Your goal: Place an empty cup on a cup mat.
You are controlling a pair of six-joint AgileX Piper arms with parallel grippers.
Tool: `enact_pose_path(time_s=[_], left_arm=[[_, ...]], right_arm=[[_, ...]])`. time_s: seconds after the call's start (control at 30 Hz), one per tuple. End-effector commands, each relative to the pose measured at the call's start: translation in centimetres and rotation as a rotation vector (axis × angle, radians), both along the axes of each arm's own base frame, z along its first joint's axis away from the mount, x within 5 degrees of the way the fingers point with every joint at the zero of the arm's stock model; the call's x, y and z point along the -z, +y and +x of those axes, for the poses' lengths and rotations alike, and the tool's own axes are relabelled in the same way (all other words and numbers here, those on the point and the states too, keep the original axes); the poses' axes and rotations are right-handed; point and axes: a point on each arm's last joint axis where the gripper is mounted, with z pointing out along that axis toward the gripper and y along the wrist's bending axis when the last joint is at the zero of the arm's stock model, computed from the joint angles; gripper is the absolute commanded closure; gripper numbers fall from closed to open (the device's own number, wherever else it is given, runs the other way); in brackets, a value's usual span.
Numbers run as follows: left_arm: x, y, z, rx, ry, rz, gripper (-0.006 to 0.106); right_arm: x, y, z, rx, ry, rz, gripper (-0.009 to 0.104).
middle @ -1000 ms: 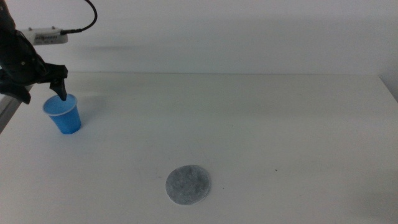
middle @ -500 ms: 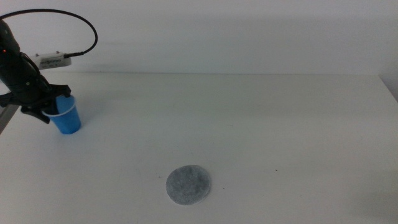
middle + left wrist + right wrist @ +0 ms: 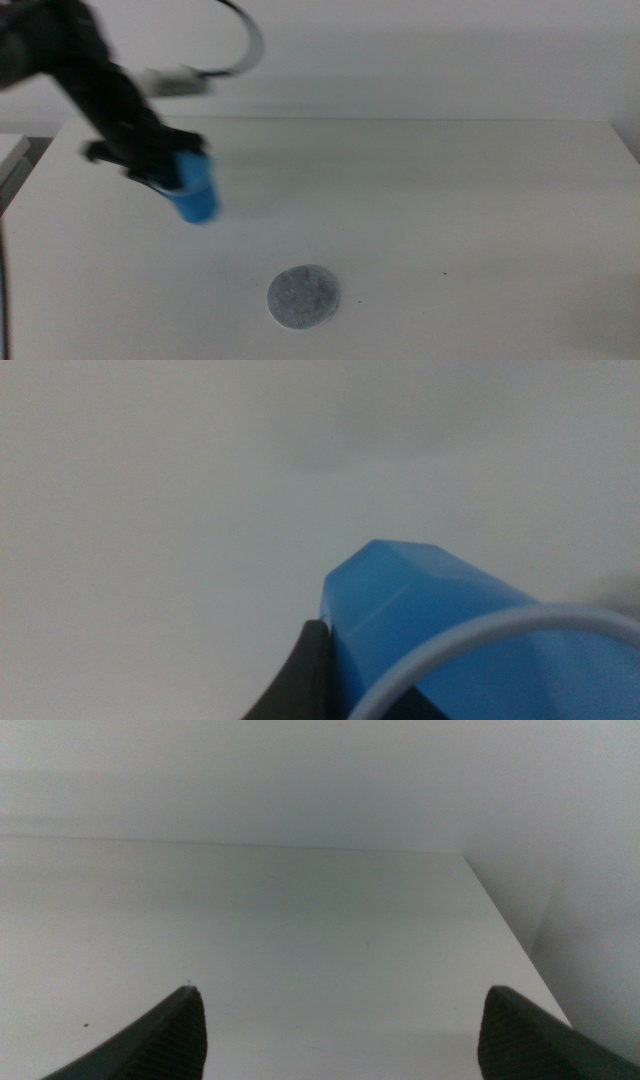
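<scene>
The bright-blue cup is held by my left gripper, whose jaws are shut on its rim; both are blurred by motion over the table's left half. The cup is up and to the left of the speckled grey cup mat, which lies flat and bare near the front middle. In the left wrist view the cup fills the near field, with its pale rim and one dark jaw against its outer wall. My right gripper is open and empty, out of the middle view, over bare table.
The white table stretches to the right of the cup and mat. Its right edge shows in the right wrist view. A cable loops above the left arm.
My left gripper closed on the cup at the far left and has carried it quickly to the right, toward the mat. The mat has not moved.
</scene>
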Motion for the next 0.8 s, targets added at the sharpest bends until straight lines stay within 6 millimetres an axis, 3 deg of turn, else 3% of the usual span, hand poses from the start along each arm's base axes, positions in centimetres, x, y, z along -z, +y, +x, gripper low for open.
enact_pose_path(time_s=[0.0,0.13,0.27,0.5,0.77], left_arm=[[0.2,-3.8,-1.6,0.085,0.019,-0.014,0.102],[1.6,-9.2,-3.9,0.221,0.035,0.007,0.102],[3.0,-12.1,-5.7,0.263,0.052,0.014,0.102],[3.8,-14.3,-6.9,0.268,0.029,0.011,0.102],[3.9,-14.4,-7.1,0.233,0.049,0.026,0.096]], right_arm=[[0.0,0.0,0.0,-0.001,-0.008,-0.011,0.002],[0.0,0.0,0.0,-0.001,-0.008,-0.011,0.002],[0.0,0.0,0.0,-0.001,-0.008,-0.011,0.002],[0.0,0.0,0.0,-0.001,-0.008,-0.011,0.002],[0.0,0.0,0.0,-0.001,-0.008,-0.011,0.002]])
